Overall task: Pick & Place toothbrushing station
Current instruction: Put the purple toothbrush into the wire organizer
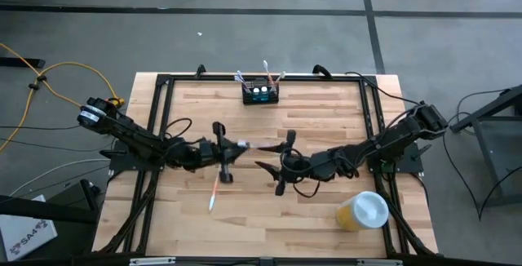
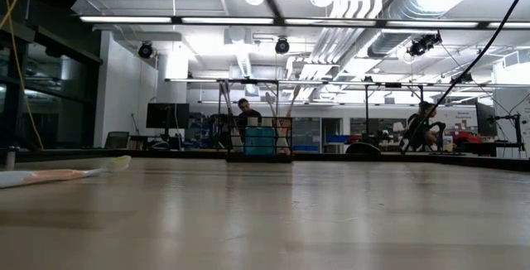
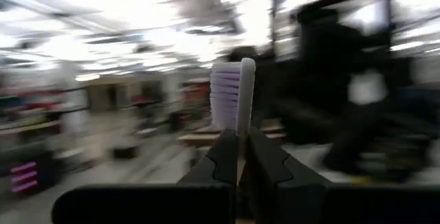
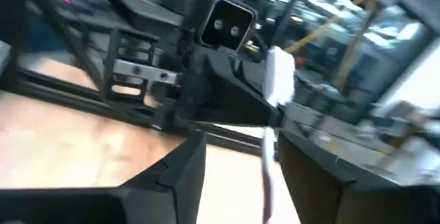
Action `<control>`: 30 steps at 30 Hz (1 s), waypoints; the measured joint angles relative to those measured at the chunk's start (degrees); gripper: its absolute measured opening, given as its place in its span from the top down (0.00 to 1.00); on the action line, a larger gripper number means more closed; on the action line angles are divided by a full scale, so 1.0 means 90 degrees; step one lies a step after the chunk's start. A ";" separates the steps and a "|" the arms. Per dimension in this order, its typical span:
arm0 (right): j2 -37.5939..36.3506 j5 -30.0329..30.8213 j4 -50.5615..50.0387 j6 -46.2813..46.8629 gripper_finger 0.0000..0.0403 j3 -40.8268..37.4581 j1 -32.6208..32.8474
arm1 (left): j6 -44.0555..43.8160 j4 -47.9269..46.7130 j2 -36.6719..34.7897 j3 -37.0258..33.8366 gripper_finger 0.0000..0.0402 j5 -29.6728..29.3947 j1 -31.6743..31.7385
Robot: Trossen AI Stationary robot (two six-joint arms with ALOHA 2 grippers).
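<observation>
Small black box-like toothbrushing station (image 1: pixel 260 94) w/ slots on top stands near middle of desk's far edge, upright, several toothbrushes sticking out of it; in low view it shows far off at desk's back (image 2: pixel 259 142). Left claw (image 1: pixel 226 148) is above desk centre, clamped tight on a white toothbrush w/ pale purple bristles (image 3: pixel 232 93); left wrist view shows brush head upright betw. its two dark fingers (image 3: pixel 221 162). Right claw (image 1: pixel 285 161) sits just beside it, right of centre, jaws spread wide, holding nothing; right wrist view shows same brush (image 4: pixel 279 77) betw. the parted fingers, apart from them. An orange-and-white toothbrush (image 1: pixel 214 194) lies flat on the light wooden desk (image 1: pixel 310 217), nearer the front edge, left of centre. Yellow cup w/ white lid (image 1: pixel 364 210) stands near front right corner.
</observation>
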 joint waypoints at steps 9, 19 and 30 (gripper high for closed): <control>0.0000 0.1997 0.0008 -0.0641 0.54 0.0000 0.0740 | 0.0639 -0.0010 -0.0049 -0.0002 0.99 -0.1853 0.1023; 0.0000 0.2171 -0.0604 0.0146 0.54 -0.0002 0.0963 | -0.1473 -0.1860 -0.0396 0.0007 0.99 -0.0003 0.3594; 0.0000 0.2146 -0.1496 0.1237 0.54 -0.0007 0.0726 | -0.1829 -0.2347 -0.0393 0.0167 0.99 0.1634 0.5094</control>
